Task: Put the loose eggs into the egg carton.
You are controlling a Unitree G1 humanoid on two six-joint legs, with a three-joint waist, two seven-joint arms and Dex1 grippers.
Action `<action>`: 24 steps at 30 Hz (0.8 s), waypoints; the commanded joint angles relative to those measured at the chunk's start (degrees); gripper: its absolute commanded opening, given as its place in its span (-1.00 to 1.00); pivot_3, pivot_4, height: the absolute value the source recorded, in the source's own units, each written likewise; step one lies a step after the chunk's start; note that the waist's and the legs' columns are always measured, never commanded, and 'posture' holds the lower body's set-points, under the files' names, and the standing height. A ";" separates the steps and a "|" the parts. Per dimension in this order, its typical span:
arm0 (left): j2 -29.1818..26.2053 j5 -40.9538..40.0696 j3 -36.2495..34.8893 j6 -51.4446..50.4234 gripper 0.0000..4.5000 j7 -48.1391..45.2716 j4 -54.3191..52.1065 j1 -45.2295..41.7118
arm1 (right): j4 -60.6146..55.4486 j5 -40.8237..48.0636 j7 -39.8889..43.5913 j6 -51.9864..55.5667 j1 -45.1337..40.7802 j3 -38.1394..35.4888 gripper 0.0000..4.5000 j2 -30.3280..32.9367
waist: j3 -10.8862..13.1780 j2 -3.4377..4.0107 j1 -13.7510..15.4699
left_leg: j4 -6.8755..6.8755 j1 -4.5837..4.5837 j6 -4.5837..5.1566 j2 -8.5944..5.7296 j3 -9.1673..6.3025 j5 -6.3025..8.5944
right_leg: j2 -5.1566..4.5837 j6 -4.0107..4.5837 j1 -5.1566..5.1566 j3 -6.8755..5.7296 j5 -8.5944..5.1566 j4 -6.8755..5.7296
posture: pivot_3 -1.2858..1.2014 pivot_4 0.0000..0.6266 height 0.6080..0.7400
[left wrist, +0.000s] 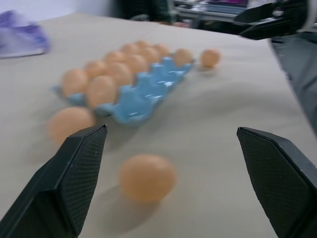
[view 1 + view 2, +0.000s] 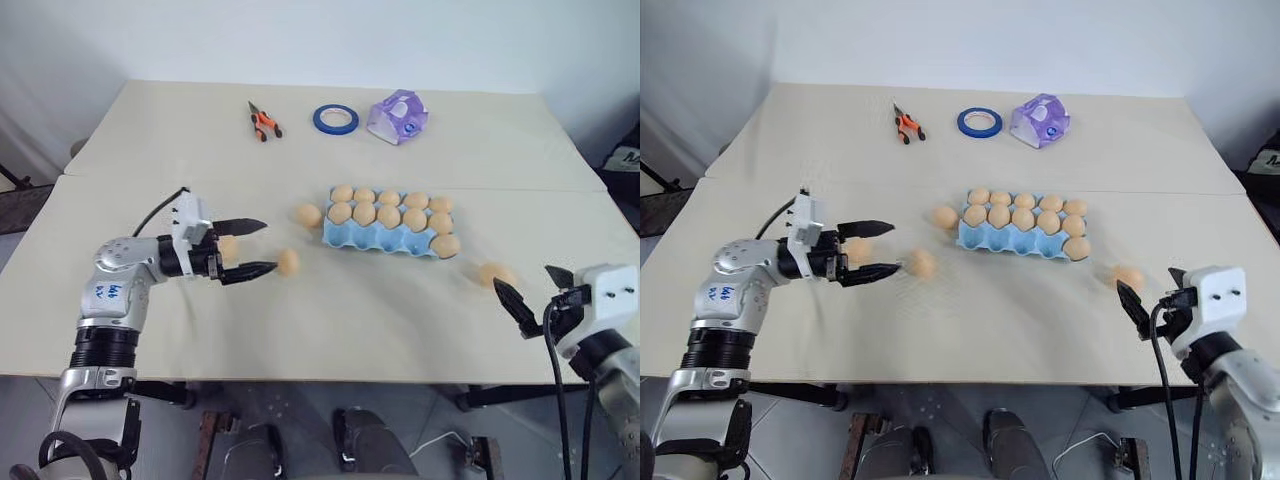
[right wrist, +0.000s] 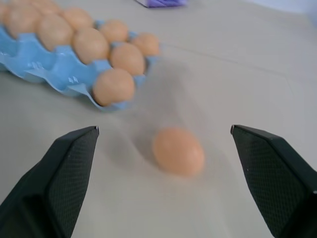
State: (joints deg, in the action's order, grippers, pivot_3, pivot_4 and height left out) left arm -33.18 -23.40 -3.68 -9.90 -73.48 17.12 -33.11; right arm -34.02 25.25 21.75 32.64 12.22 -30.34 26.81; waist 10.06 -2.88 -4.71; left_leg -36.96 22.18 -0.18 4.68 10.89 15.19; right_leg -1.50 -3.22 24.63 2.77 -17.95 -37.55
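Right pincer (image 2: pixel 522 305) open, part cut off, blurred egg (image 2: pixel 496 273) beyond

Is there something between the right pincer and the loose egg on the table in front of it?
No, nothing visible. The right pincer stands open, and the loose egg lies on bare table ahead of its fingers. The egg carton sits farther off to one side, not in the path.
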 commanded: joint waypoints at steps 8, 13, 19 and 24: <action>3.22 -1.39 0.92 3.90 0.98 -3.96 -1.04 -1.03 | 8.46 -7.74 -8.59 -5.91 -6.93 5.73 1.00 -4.91 | 0.00 0.02 -0.29 | -0.03 -0.01 0.13 -0.01 -0.02 -0.05 | 0.00 0.18 -0.07 -0.01 0.03 0.12 | 0.03 -0.52 1.00; 3.06 -1.52 0.38 3.64 0.98 -3.37 -1.67 -0.65 | 18.48 -10.70 -9.13 -10.11 -13.75 7.74 1.00 -4.09 | 0.06 0.13 -0.19 | -0.01 0.02 0.22 -0.03 -0.04 -0.09 | -0.02 0.13 -0.05 -0.01 0.06 0.14 | 0.03 -0.52 1.00; 2.48 -1.97 -0.30 2.95 0.98 -2.48 -3.34 0.97 | 26.56 -10.43 -5.74 -9.60 -17.29 9.61 1.00 -3.10 | 0.07 0.15 -0.16 | 0.08 0.03 0.30 0.02 -0.13 -0.14 | 0.04 0.00 -0.04 -0.11 0.09 0.14 | 0.03 -0.52 1.00; 2.23 -2.36 -0.30 2.75 0.98 -1.89 -4.11 1.73 | 28.73 -11.24 -4.76 -10.05 -17.86 10.65 1.00 -2.45 | 0.14 0.25 -0.18 | 0.12 0.04 0.27 0.02 -0.15 -0.14 | 0.03 -0.03 -0.04 -0.14 0.04 0.14 | 0.03 -0.52 1.00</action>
State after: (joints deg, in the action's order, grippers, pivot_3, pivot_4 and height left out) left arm -30.15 -24.41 -2.48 -7.35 -75.60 15.70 -31.29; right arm -4.42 14.36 16.49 23.79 -5.21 -19.28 23.13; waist 10.20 -2.63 -4.88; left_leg -36.85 22.22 0.09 4.70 10.74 15.04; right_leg -1.46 -3.25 24.59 2.63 -17.90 -37.41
